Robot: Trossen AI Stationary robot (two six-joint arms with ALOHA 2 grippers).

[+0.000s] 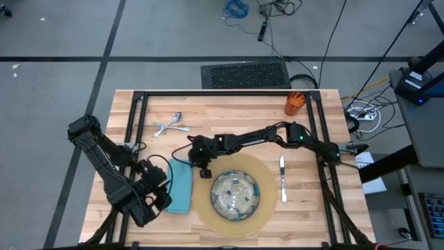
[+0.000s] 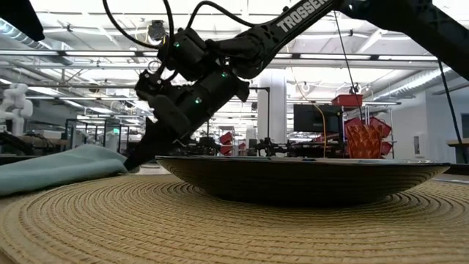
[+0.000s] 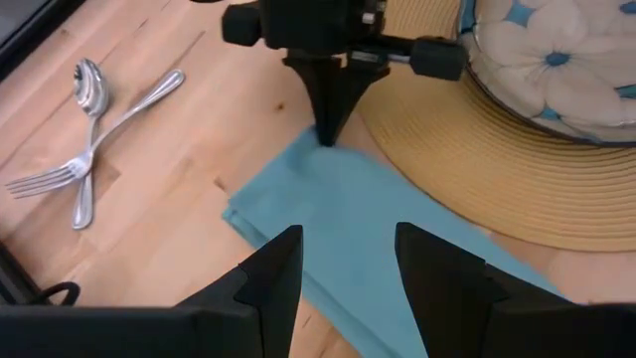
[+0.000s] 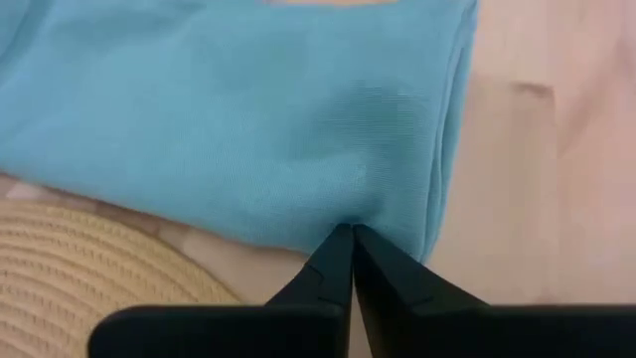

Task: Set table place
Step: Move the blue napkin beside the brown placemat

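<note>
Your right gripper (image 4: 350,235) has its fingers pinched on a corner of the teal napkin (image 1: 182,184), which lies on the table (image 1: 229,111) beside the mat (image 1: 267,201), while your left gripper (image 3: 348,261) hangs over it, fingers apart.

A dark ribbed floor mat (image 1: 245,75) is lying on the grey floor (image 1: 55,83) just above the top edge of the wood, in the upper middle of the overhead frame. Blue and black cables (image 1: 239,10) are trailing along the top. A white power strip (image 1: 364,113) is sitting at the right. In the level view, red bins (image 2: 347,100) are sitting at the right and a dark monitor (image 2: 314,117) is standing just left of them.
</note>
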